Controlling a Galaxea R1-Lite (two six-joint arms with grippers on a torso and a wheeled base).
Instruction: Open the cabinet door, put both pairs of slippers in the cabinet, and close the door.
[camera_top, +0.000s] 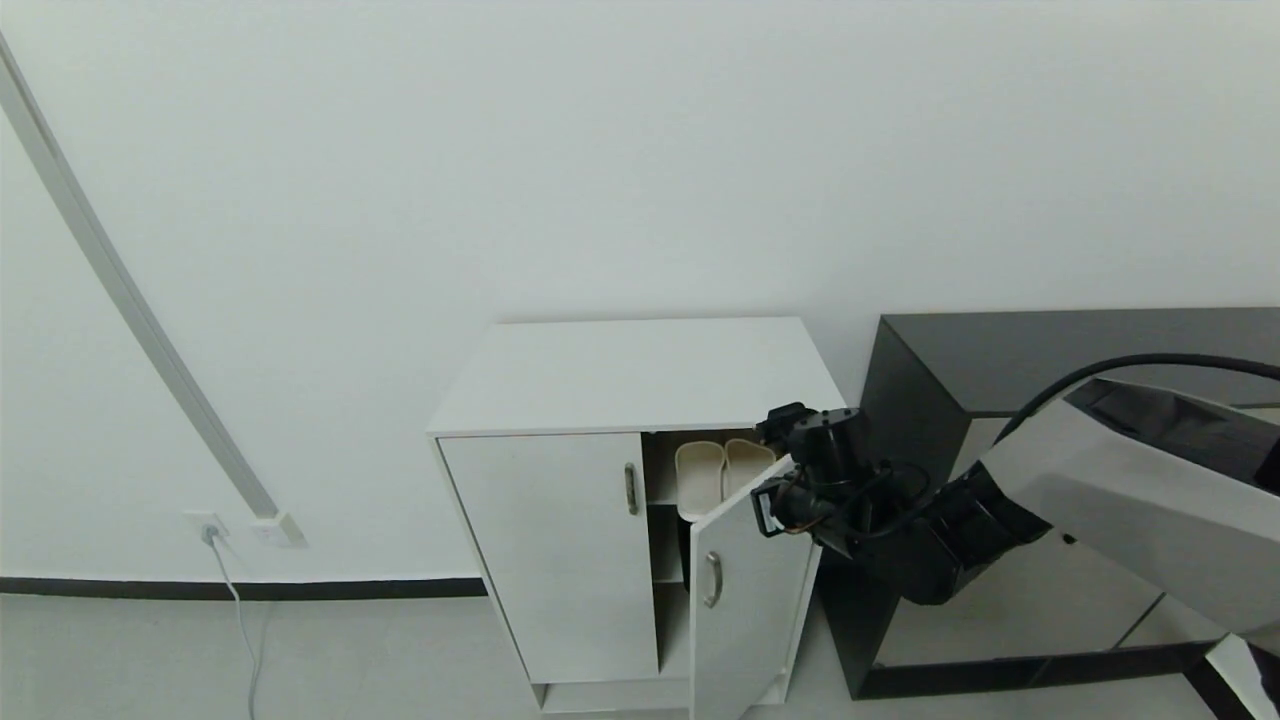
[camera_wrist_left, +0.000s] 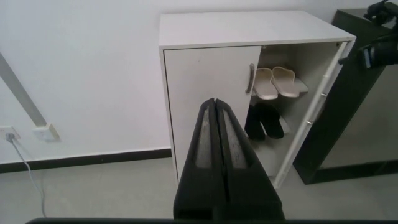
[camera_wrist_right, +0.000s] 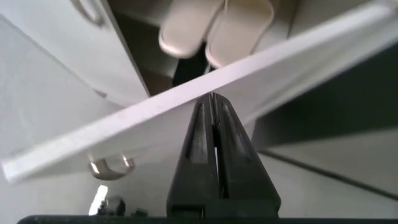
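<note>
Cabinet: the white two-door laminate cabinet (camera_top: 640, 375) stands against the wall. Its left door (camera_top: 550, 550) is flush shut and its right door (camera_top: 745, 590) hangs partly open, swung out toward the robot.
Cream pair: the cream foam slippers (camera_wrist_left: 280, 82) lie side by side on the upper shelf with their ends poking toward the opening, so that pair's in.
Black pair: the black slippers (camera_wrist_left: 264, 122) sit on the shelf below, close to the left door's edge. Both pairs look stowed to me.
Right gripper: the right gripper (camera_wrist_right: 214, 98) is clenched with nothing between its fingers, tips right at the top edge of the right door on its outer face. Looks like contact, but I can't swear to it. My guess is it's working as a blunt pusher, since you don't need a grasp to shut a door.
Left gripper: the left gripper (camera_wrist_left: 216, 106) is clenched and empty too, held well back and facing the cabinet front, probably parked outside the door's swing.
Handle: the curved metal handle (camera_top: 712, 579) on the right door has nothing on it.
Neighbour: a dark glossy sideboard (camera_top: 1050, 350) stands just beside the cabinet's hinge side, so the arm comes in across it.
Stage: last step, I reckon, with only the closing left.
Watch out: the push point sits nearer the hinge than the handle, so the tips could slip over the top edge.
</note>
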